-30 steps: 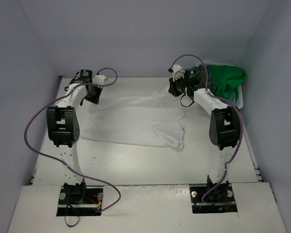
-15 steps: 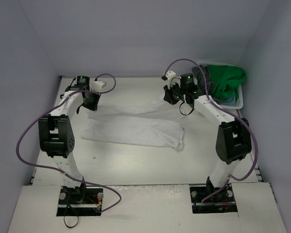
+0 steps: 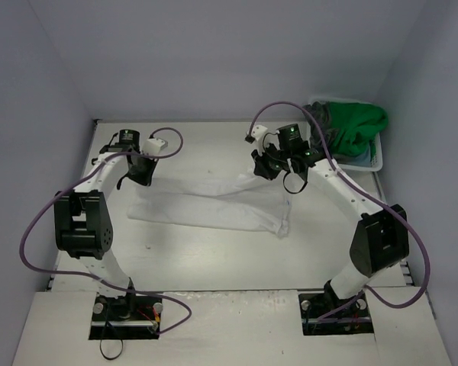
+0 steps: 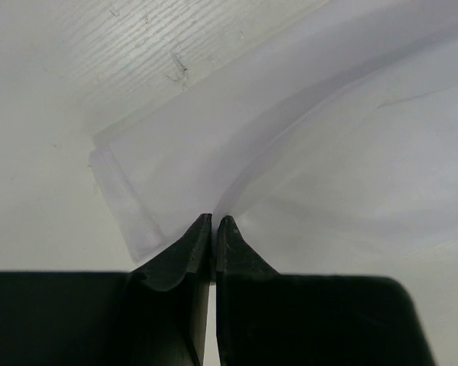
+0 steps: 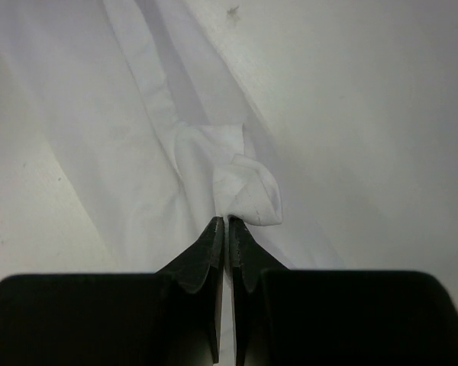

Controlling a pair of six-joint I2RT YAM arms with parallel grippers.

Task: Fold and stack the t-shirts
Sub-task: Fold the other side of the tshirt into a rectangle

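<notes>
1. Both arms had pulled back toward the near edge of the counter (image 3: 214,263) over the last second. They brought the far edge of the white t-shirt (image 3: 214,207) with them, so the cloth lay narrower from front to back than before.
2. The left pincer (image 4: 214,221) was closed tight on a thin fold of the white t-shirt near its far left corner. In the left wrist view, layers of cloth fanned away from the tips.
3. The right pincer (image 5: 226,223) was likewise closed on the same shirt, at its far right side, with a small bunched curl of fabric just past the tips.
4. Between the two grips the lifted edge sagged in a shallow ridge, while the rest of the shirt lay flat on the counter between the arms.
5. A white laundry basket (image 3: 378,158) stood in the far right corner, well apart from the white shirt.
6. A bright green shirt (image 3: 360,124) was heaped on top of the basket, and a dark grey shirt (image 3: 320,119) hung over its left side.
</notes>
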